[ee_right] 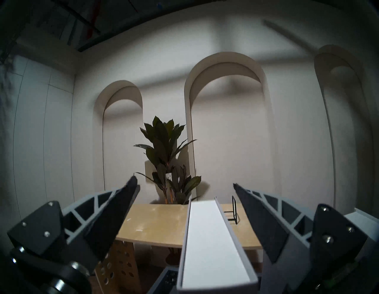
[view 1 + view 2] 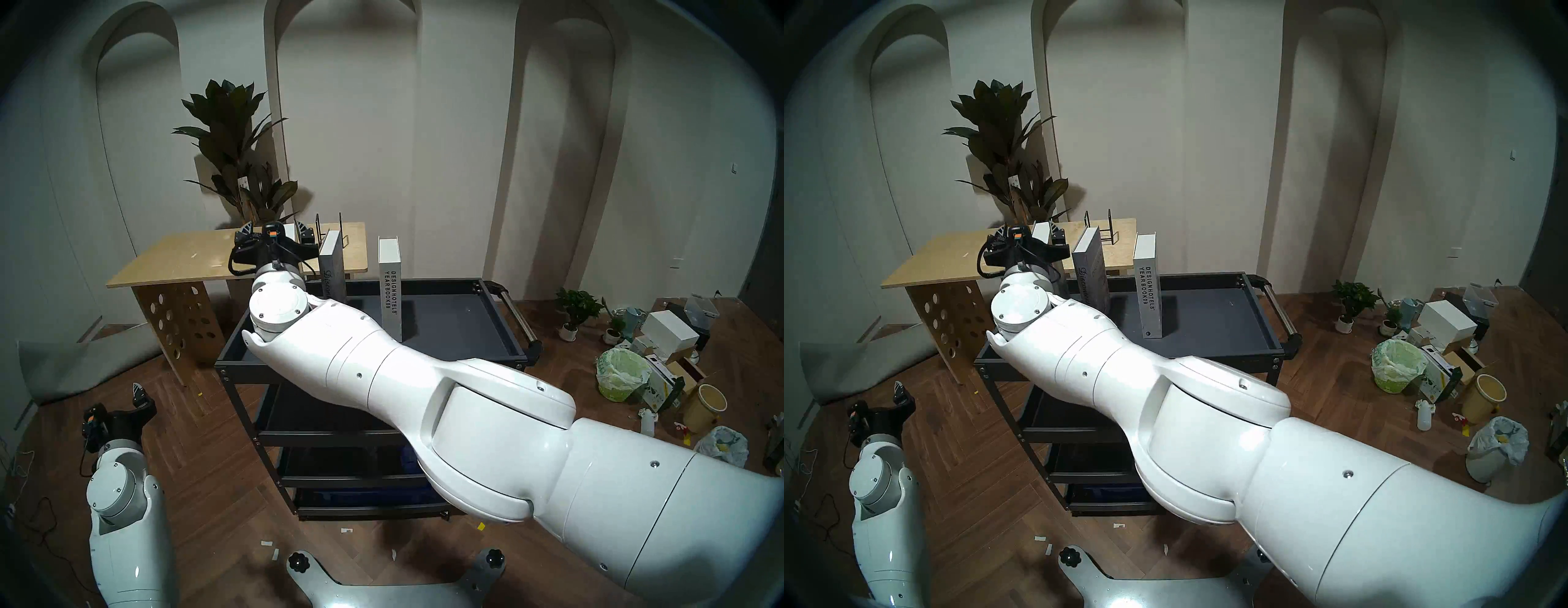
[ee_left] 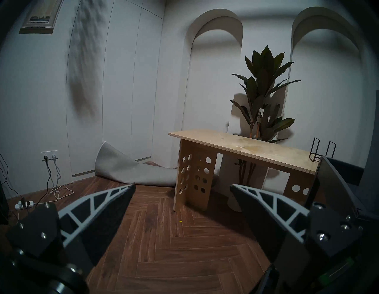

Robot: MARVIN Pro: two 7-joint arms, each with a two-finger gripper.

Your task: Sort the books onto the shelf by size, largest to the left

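While right claw [image 1: 184,186] gapes, three books [image 2: 389,288] upright.

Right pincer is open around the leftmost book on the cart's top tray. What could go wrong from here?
1. The right pincer straddles the leftmost book off-centre; the book sits nearer the right finger, so closing may push it sideways.
2. The Discontent book stands close alongside; a tip could knock it over.
3. The right forearm hangs low over the tray near the Designhotels book; pulling back could clip it.
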